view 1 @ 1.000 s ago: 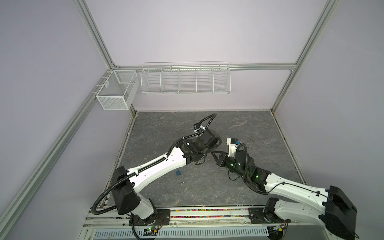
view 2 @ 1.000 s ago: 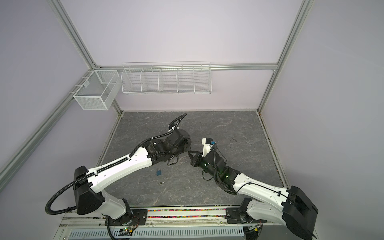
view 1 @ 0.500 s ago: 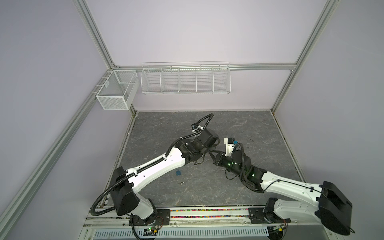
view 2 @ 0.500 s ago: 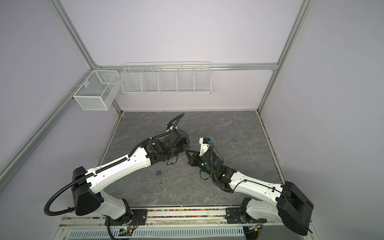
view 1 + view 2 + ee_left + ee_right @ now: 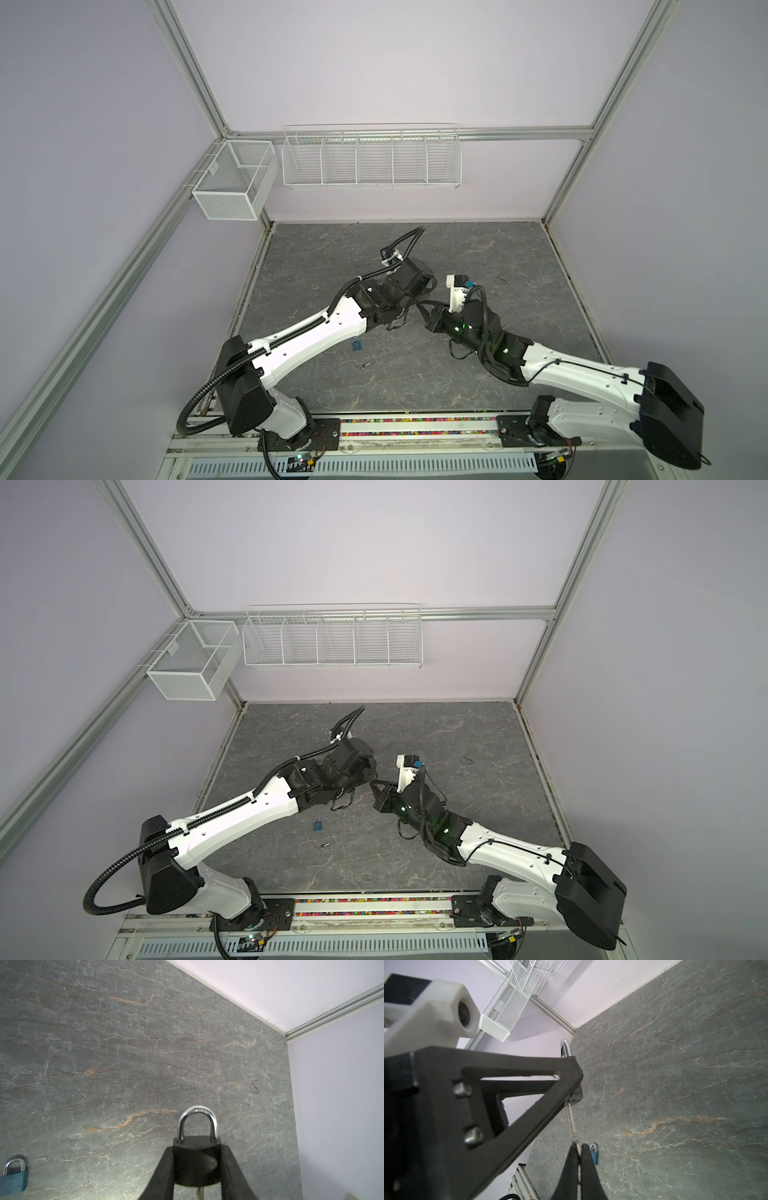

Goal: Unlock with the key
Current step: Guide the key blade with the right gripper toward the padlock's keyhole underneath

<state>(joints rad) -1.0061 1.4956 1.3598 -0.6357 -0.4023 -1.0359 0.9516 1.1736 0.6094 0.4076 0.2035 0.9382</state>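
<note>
Top views overhead, wrist views close, sharing padlock point(image 5: 197, 1159)

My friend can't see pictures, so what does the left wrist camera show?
A black padlock is pinched by the left gripper, its silver shackle closed, with a key at its base. Behind is a grey veined table, where a small blue padlock lies flat.

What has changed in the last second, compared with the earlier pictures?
The left gripper, holding the black padlock, and the right gripper, holding the key, both shifted slightly leftward in both top views. Nothing taken or released. Blue padlock and loose key lie unmoved.
</note>
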